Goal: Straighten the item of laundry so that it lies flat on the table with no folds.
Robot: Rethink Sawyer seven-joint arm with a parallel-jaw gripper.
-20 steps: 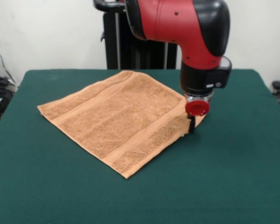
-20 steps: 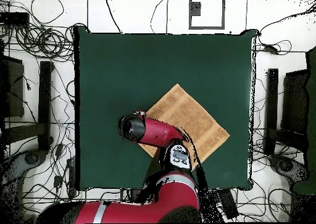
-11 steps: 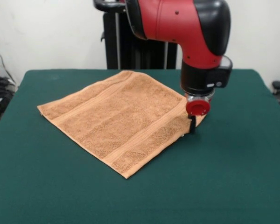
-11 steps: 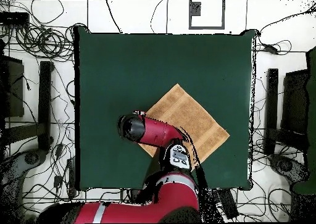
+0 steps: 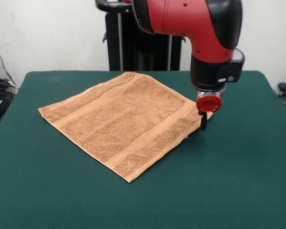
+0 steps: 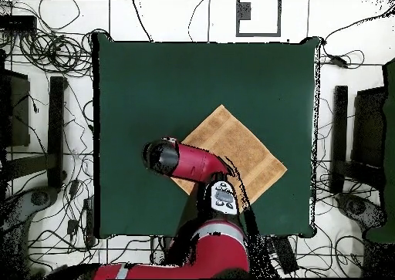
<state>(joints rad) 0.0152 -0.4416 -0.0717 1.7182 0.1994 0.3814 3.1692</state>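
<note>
Front view, left to right: towel (image 5: pixel 121 121) spread as 1 diamond on the green table (image 5: pixel 47 191), bands visible, no obvious fold across the body. At its right corner, my gripper (image 5: pixel 203 122) hangs low, touching or just above the cloth edge; cannot tell if my fingers are parted or hold anything. Overhead view: towel (image 6: pixel 243 150) sits right of table centre, its near corner hidden under my arm. Judgement: nearly flat; only that corner left to check.

arm: shifted right in front view | end effector (image 5: pixel 203 121): at towel (image 5: pixel 121 121) corner, possibly lifted slightly
</note>
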